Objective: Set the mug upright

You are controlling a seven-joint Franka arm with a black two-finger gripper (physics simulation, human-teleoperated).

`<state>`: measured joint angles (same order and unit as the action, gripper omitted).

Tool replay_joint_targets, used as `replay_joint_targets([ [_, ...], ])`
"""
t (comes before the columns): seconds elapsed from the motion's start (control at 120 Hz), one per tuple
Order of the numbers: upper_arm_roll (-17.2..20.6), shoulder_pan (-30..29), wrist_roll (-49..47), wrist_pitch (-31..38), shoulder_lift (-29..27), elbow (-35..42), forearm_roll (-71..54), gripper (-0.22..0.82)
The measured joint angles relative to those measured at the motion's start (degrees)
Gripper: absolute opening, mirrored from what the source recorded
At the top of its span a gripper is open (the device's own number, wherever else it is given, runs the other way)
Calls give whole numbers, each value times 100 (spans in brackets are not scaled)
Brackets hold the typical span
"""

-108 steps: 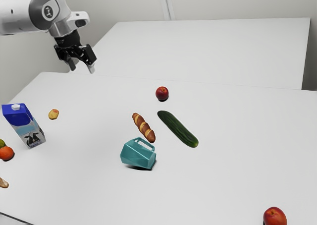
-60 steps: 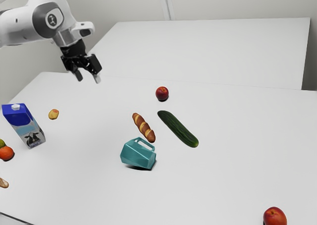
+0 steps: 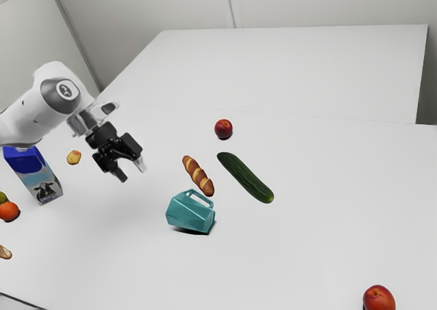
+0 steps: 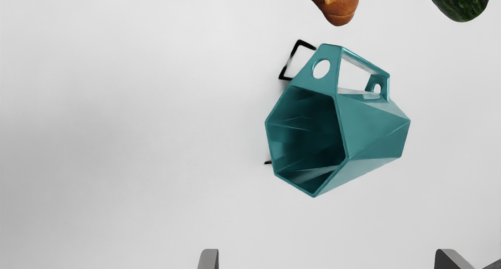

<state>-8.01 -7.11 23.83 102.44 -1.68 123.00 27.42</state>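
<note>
My gripper hangs over the table on the exterior view's left, apart from the teal mug. The mug lies on its side, its handle raised toward the bread. In the wrist view the mug shows its hollow mouth and its angular handle. My gripper is open there, its two fingertips wide apart with nothing between them.
A bread roll lies close to the mug, with a cucumber beside it. Behind them is a red apple. A milk carton, an orange and another apple also stand on the white table.
The arm has come down low over the table, and my gripper has tilted and moved nearer the mug. The mug and the food have kept their places.
</note>
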Motion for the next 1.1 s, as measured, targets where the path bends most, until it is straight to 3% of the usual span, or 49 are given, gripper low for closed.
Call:
replay_joint_targets([
  [0.375,132,-46,805,1093,193,707,1141,60],
  [0.483,159,50,1009,1191,492,726,1506,60],
  [0.667,365,769,1322,1233,663,734,1954,60],
  [0.892,396,560,1704,1053,697,808,2314,60],
  [1.1,397,589,1956,671,733,807,2504,11],
])
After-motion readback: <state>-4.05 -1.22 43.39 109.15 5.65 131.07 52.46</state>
